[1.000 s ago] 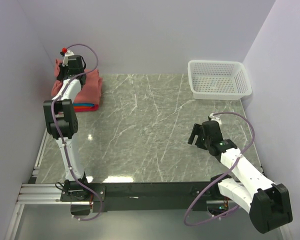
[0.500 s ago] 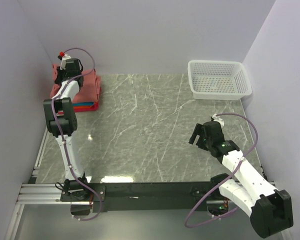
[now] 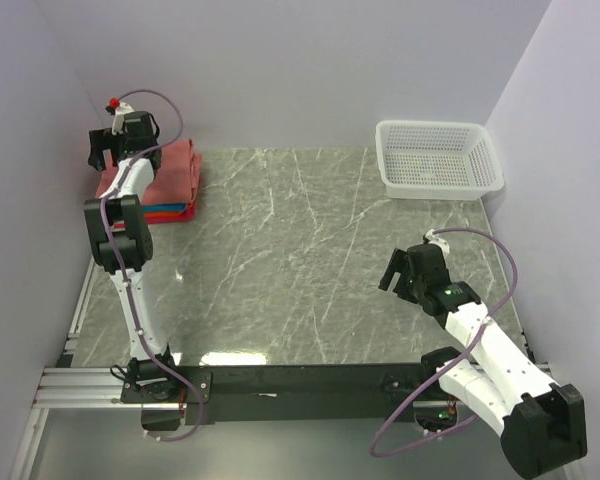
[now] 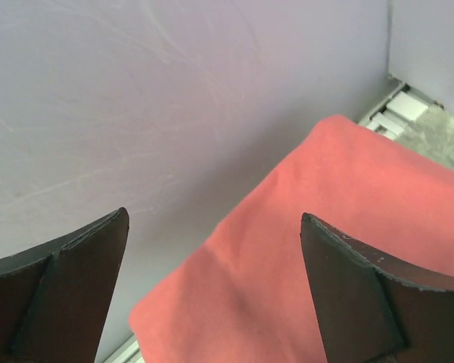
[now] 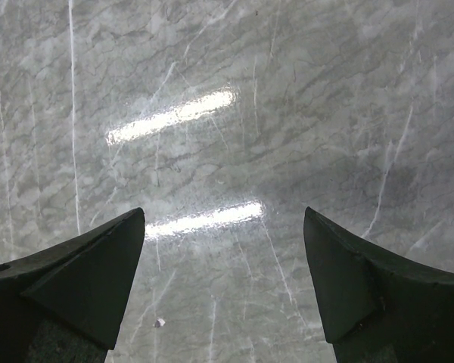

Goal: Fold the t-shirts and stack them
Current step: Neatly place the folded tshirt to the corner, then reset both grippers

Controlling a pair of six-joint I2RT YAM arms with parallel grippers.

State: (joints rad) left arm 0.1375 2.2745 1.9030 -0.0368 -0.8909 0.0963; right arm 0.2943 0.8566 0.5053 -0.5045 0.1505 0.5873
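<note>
T-shirts (image 3: 175, 170) lie stacked; left gripper (image 4: 213, 218) has just opened.

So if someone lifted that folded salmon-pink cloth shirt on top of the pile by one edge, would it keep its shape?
Probably not: the salmon-pink folded shirt looks like soft cloth with rounded, sagging edges, so it would likely droop and unfold. Pushed sideways, it might bunch up or slide off the orange-red folded shirt beneath it rather than move as a block.
</note>
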